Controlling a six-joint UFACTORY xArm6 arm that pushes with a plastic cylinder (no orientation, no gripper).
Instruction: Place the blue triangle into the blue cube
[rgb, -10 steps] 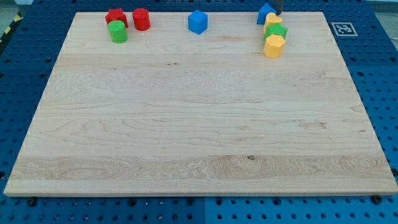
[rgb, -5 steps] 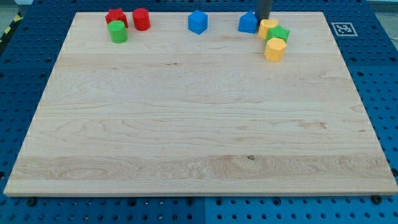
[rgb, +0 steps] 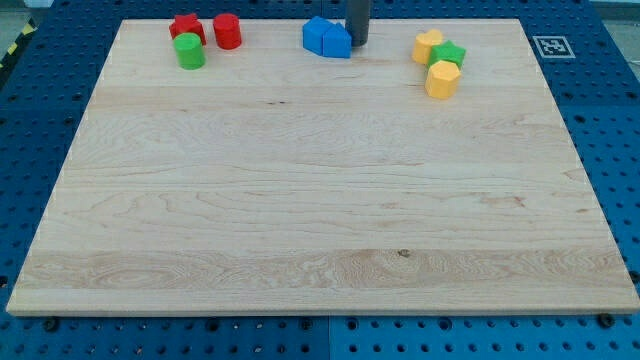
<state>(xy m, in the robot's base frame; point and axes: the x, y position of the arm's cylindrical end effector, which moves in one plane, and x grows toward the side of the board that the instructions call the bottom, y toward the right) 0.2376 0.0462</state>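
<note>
The blue triangle (rgb: 337, 42) lies near the board's top edge, pressed against the right side of the blue cube (rgb: 317, 34). My tip (rgb: 357, 43) comes down from the view's top and touches the triangle's right side. The two blue blocks and the tip stand in a row, left to right.
Two red blocks (rgb: 186, 27) (rgb: 227, 31) and a green cylinder (rgb: 188, 51) sit at the top left. Two yellow blocks (rgb: 429, 46) (rgb: 442, 78) and a green block (rgb: 449, 54) cluster at the top right. A marker tag (rgb: 550, 46) lies beyond the wooden board (rgb: 320, 200).
My tip has slid left along the top edge, pushing the blue triangle away from the yellow and green cluster until it meets the blue cube. That cluster has shifted slightly; the other blocks have not moved.
</note>
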